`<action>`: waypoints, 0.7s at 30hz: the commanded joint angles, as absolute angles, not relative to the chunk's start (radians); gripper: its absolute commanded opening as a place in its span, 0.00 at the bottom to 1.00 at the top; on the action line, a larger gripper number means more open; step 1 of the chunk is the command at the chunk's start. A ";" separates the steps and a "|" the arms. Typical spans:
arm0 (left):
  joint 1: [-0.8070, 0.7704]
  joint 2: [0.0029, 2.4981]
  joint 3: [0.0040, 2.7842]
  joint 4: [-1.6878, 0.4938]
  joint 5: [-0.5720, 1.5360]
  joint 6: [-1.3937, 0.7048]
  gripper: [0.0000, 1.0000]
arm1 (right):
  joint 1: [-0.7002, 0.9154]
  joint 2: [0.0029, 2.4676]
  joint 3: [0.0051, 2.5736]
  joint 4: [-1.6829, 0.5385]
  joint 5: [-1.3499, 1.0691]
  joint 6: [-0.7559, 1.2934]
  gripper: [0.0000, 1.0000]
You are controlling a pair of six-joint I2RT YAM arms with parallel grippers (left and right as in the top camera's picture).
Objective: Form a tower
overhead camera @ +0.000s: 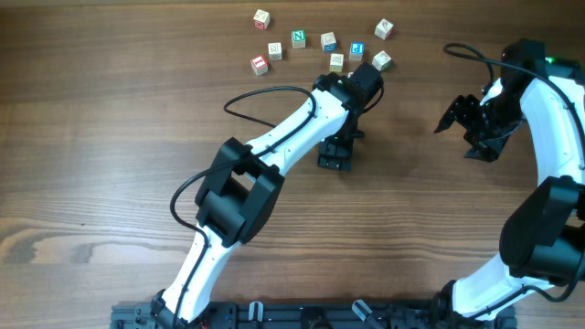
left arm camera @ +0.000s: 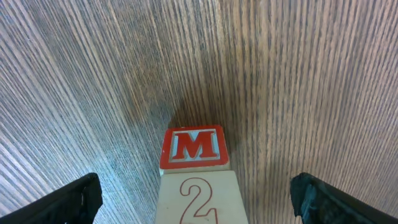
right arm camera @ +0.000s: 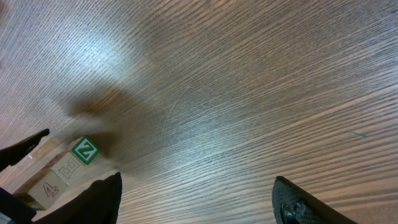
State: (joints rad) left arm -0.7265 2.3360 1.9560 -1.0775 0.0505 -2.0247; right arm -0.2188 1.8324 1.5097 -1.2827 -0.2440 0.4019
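Left gripper (left arm camera: 196,190) jaws stand wide apart either side of the tower (left arm camera: 194,149) — red M at the bottom, low centre of the left wrist view. Right gripper (right arm camera: 196,183) — also spread, holding nothing.

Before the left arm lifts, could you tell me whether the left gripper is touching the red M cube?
Apart. The left wrist view shows the left gripper open, with bare table between each finger and the red M cube.
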 commanded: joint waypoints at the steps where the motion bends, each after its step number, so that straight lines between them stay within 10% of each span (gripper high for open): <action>1: -0.729 2.346 1.945 -1.084 0.059 -2.181 1.00 | -0.220 1.808 1.528 -1.284 -0.259 0.391 0.77; 21: -0.602 2.206 1.945 -1.223 0.097 -1.871 1.00 | -0.220 1.808 1.528 -1.281 -0.259 0.371 0.78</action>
